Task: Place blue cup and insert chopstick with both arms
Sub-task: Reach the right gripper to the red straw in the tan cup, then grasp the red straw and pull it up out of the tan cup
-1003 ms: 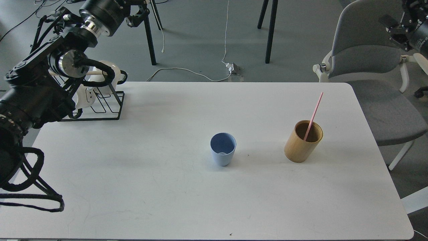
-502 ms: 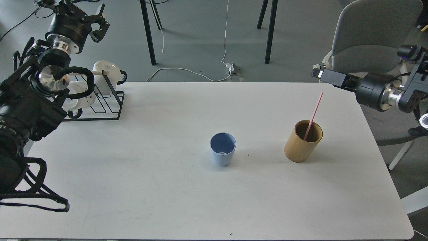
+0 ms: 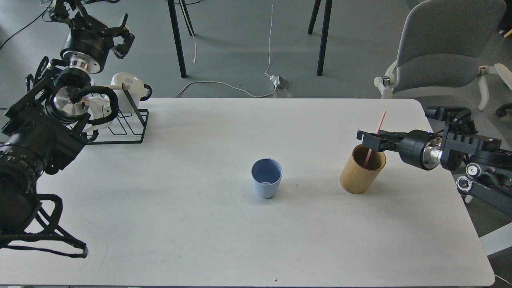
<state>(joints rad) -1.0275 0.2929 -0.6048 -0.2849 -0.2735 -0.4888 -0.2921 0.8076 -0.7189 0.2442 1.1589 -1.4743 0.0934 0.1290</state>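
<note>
Cup [image 3: 267,177]: blue, upright mid-worktop [image 3: 200,224].
Chopstick [image 3: 381,120]: pink, leaning in holder [image 3: 362,169].
Right tool [image 3: 370,138]: at chopstick, grip unclear.
Left tool [image 3: 120,34]: far left, fingers spread.

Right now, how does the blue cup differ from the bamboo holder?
The blue cup is light blue and tapers toward its base; the bamboo holder is tan and straight-sided. The blue cup is shorter than the bamboo holder. The blue cup holds nothing; the bamboo holder holds the pink chopstick, with the right gripper at it. Both stand upright and handleless on the white table.
</note>
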